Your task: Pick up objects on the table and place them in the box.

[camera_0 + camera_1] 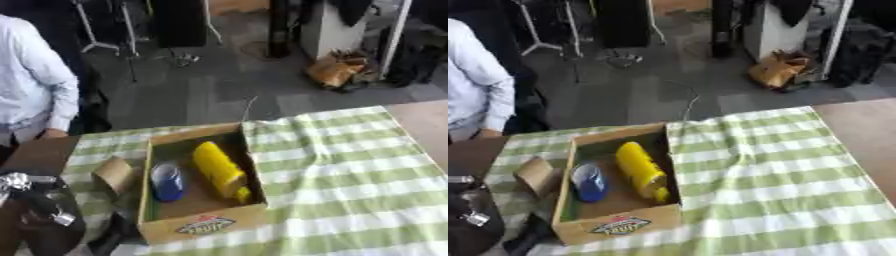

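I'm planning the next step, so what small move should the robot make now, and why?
Probably move the left hand toward the brown cardboard piece beside the box, at its left wall. The yellow bottle and blue object already lie inside; that piece seems the only thing outside, nearest that hand.

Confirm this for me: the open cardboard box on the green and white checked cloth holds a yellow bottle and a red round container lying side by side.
Not quite. The round container beside the yellow bottle is blue, not red, as the left eye view shows. The rest holds: both lie side by side in the open cardboard box on the green and white checked cloth.
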`<state>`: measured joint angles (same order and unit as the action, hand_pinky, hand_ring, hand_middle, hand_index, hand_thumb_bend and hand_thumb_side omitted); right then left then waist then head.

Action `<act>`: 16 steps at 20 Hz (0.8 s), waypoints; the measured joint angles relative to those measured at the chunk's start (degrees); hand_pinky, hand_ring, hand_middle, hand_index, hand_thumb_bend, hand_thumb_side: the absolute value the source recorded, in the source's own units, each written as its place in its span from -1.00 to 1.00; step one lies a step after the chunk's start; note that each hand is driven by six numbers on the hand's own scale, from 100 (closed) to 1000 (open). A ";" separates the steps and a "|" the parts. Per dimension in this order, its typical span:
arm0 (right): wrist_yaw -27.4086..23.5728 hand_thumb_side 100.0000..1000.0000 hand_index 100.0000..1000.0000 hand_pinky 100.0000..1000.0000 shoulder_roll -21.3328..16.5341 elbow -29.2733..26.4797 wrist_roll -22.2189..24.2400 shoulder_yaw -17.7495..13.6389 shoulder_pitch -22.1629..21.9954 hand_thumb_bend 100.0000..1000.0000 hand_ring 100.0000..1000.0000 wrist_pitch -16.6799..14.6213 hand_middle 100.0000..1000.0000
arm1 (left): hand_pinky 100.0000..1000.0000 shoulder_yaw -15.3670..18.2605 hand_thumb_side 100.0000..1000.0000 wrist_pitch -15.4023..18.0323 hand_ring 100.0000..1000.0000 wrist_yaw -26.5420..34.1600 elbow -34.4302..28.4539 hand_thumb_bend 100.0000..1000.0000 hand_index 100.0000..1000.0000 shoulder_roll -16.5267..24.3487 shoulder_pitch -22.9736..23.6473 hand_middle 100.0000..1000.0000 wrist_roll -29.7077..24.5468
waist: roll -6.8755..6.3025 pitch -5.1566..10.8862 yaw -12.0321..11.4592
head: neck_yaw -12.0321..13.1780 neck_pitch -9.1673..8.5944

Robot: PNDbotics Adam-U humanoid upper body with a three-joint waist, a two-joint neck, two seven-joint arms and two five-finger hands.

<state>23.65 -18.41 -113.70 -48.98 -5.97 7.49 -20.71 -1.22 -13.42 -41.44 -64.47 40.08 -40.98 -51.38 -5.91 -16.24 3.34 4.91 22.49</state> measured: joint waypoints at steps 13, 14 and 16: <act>-0.57 1.00 0.33 0.48 -0.98 0.00 0.01 -0.01 -0.49 -1.00 0.86 -0.01 0.56 | -1.00 0.01 -0.42 0.45 -0.47 -0.97 -0.29 -0.90 -0.36 1.55 -2.87 -0.39 -0.20 | -1.10 1.14 0.13 | -0.20 0.07; -0.58 1.00 0.33 0.48 -0.99 0.00 0.00 -0.01 -0.50 -1.00 0.86 0.00 0.56 | -1.00 0.00 -0.42 0.54 -0.47 -1.00 -0.29 -0.90 -0.36 1.60 -3.17 -0.39 -0.24 | -1.20 1.18 0.13 | -0.24 0.08; -0.59 1.00 0.33 0.48 -1.03 0.00 0.00 -0.01 -0.50 -1.00 0.86 0.00 0.56 | -1.00 -0.11 -0.42 0.72 -0.47 -1.15 -0.29 -0.90 -0.36 1.73 -4.00 -0.39 -0.29 | -1.36 1.35 0.13 | -0.28 0.10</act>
<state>23.06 -19.44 -113.70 -48.98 -5.99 6.98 -20.70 -1.33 -12.70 -42.59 -64.76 41.80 -44.97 -51.67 -7.27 -14.90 3.48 4.62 22.59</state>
